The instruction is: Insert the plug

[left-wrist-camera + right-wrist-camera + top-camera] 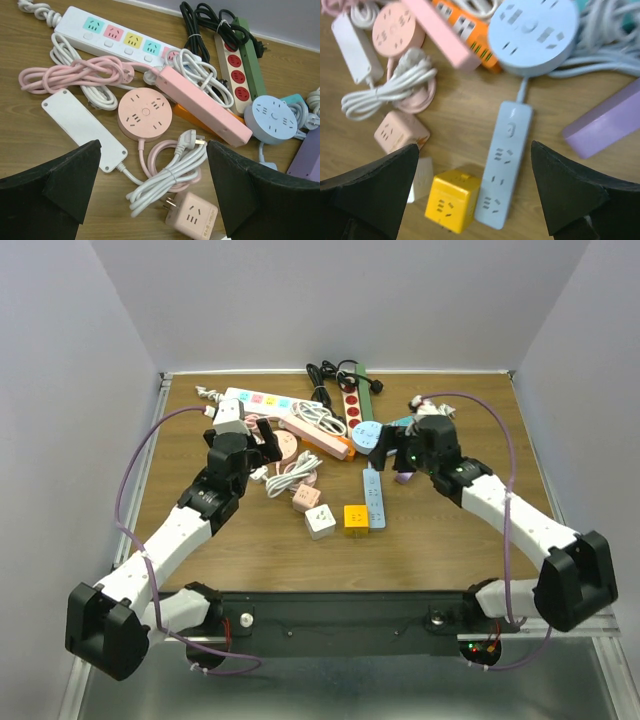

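1. The plug point(191, 140) is white. It lies on the table point(450, 540) with its prongs pointing away from the left arm, at the far end of its own bundled white cord point(167, 176).
2. It rests on a loop of pink cord, just right of the round pink socket point(145, 114) and short of the long pink bar point(202, 105). A pink cube point(194, 216) sits near the cord's near end.
3. The left gripper point(152, 145) hovers over this spot with its fingers spread and nothing between them. The plug lies slightly right of the gap.
4. The right gripper point(474, 145) is also spread and empty. It hangs by the round blue socket and the far end of the blue strip point(504, 162), apart from the plug.
5. I judge the step to be the approach: nothing is grasped and the plug is in no socket.
6. The next move probably calls for the right gripper to go to the yellow cube, while the left stays about where it is.
7. The plug then has to be turned until its prongs match a socket's slots; the round pink socket is closest. The cord bundle will likely drag along, and a light socket may slide unless the right gripper steadies it.
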